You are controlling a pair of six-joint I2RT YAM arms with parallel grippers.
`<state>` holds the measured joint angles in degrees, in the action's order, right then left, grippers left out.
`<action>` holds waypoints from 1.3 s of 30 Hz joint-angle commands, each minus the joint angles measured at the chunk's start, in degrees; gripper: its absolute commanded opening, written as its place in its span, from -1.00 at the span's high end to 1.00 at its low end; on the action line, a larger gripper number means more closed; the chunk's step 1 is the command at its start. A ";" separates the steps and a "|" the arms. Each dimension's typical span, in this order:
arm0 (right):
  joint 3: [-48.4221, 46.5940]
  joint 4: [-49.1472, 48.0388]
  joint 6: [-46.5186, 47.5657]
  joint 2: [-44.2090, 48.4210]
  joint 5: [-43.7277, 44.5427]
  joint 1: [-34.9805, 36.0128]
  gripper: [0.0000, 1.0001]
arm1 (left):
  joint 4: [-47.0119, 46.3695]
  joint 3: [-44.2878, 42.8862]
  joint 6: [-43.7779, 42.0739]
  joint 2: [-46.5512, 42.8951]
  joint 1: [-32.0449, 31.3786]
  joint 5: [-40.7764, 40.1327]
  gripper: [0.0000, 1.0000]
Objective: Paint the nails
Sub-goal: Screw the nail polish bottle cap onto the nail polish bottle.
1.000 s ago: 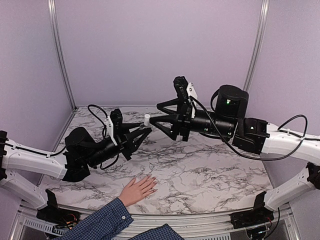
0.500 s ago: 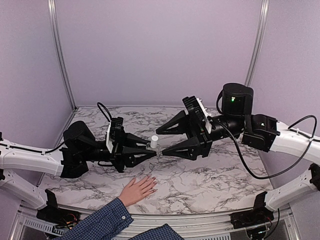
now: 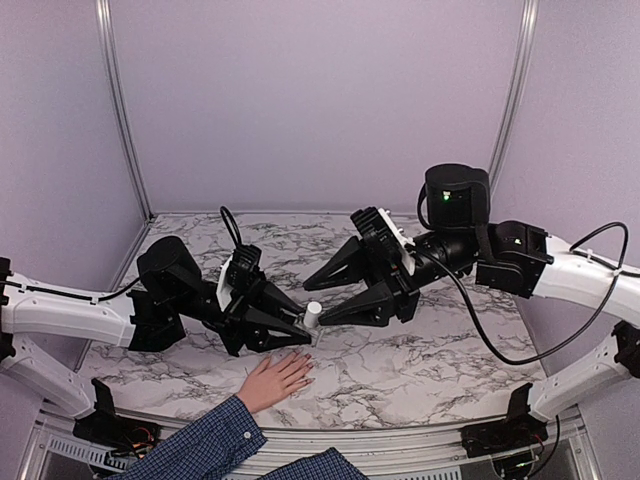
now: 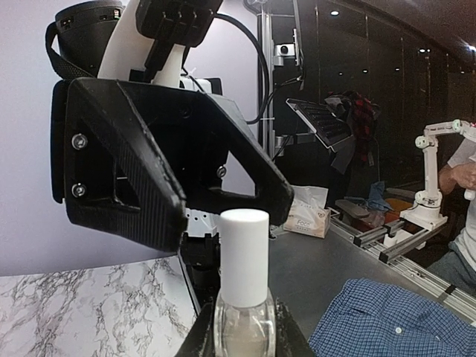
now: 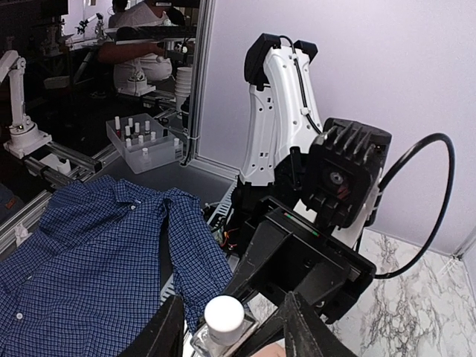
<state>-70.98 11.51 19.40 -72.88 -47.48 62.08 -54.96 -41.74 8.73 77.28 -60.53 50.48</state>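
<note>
1. Nails (image 3: 305, 369) rest lower centre, on the person's hand (image 3: 272, 382), flat on the marble (image 3: 420, 350).
2. Left gripper (image 3: 298, 326), clamped on the polish bottle (image 3: 311, 316), has moved it sideways, still high above the marble.
3. Right gripper (image 3: 318, 304) straddles the cap (image 5: 224, 314), jaws narrowing, not gripping yet; uncapping seems next.

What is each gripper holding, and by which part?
The left gripper clamps the small clear glass nail-polish bottle by its body, below the white cylindrical cap. The right gripper straddles that cap, jaws apart, holding nothing yet.

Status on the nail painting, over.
Left gripper shut on polish bottle. Right gripper open around its cap. Hand flat on table, nails not yet reached. Nothing blocking.
</note>
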 commanded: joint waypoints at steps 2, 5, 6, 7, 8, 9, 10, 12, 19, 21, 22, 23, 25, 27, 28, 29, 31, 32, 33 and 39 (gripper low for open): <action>-4.29 4.19 2.70 -1.88 -1.25 1.81 0.20 | -0.92 -2.41 1.02 0.54 0.15 2.46 1.00; -5.13 5.84 3.80 -2.84 -1.12 2.40 0.33 | -0.88 -2.41 0.99 0.56 0.15 2.55 1.00; -5.24 6.15 3.99 -3.00 -1.05 2.50 0.39 | -0.92 -2.39 0.95 0.44 0.15 2.53 1.00; -5.32 6.23 4.06 -3.05 -0.96 2.57 0.43 | -0.92 -2.35 0.94 0.41 0.15 2.53 1.00; -5.31 6.24 4.07 -3.07 -0.87 2.55 0.47 | -0.93 -2.30 0.84 0.30 0.15 2.54 1.00; -5.39 6.25 4.07 -3.02 -0.81 2.60 0.48 | -0.94 -2.27 0.76 0.22 0.15 2.60 1.00; -5.32 6.17 4.07 -2.97 -0.77 2.68 0.50 | -0.93 -2.21 0.76 0.18 0.15 2.46 1.00; -5.27 6.00 4.06 -2.88 -0.72 2.69 0.55 | -0.89 -2.07 0.61 0.09 0.15 2.23 1.00; -5.07 5.92 3.90 -2.92 -0.50 2.69 0.79 | -0.94 -1.13 -0.67 -0.77 0.22 -0.06 1.00; -5.05 5.90 3.78 -3.05 -0.44 2.69 0.83 | -0.94 -0.88 -1.09 -1.15 0.24 -0.84 1.00; -5.02 5.89 3.74 -3.06 -0.33 2.69 0.85 | -0.91 -0.70 -1.35 -1.35 0.24 -1.38 1.00; -4.92 5.96 3.72 -3.18 -0.22 2.69 0.87 | -0.88 -0.60 -1.61 -1.64 0.24 -2.10 1.00; -4.87 6.09 3.63 -3.38 0.20 2.69 0.90 | -0.94 -0.30 -2.28 -2.10 0.32 -3.33 1.00; -4.85 6.17 3.42 -3.72 0.60 2.69 0.92 | -0.91 0.04 -2.84 -2.79 0.39 -4.89 1.00; -4.86 6.16 3.31 -3.83 0.89 2.69 0.92 | -0.94 0.20 -3.26 -3.06 0.41 -5.66 1.00; -4.77 6.16 3.13 -3.91 1.35 2.69 0.92 | -0.94 0.43 -3.59 -3.37 0.48 -6.49 1.00; -4.41 5.68 2.83 -3.87 2.18 2.68 0.94 | -0.94 0.92 -4.33 -4.05 0.50 -8.22 1.00; -4.12 5.32 2.57 -3.85 2.48 2.69 0.94 | -0.94 1.12 -4.68 -4.35 0.50 -8.97 1.00; -3.96 4.95 2.31 -3.85 2.84 2.64 0.94 | -0.94 1.34 -4.95 -4.58 0.57 -9.95 1.00; -3.66 3.66 0.08 -4.56 3.26 1.62 1.00 | -0.91 2.21 -6.54 -5.90 0.59 -14.08 1.00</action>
<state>-74.00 14.83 21.87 -76.16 -43.53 63.88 -53.74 -39.77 3.95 73.84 -60.58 43.27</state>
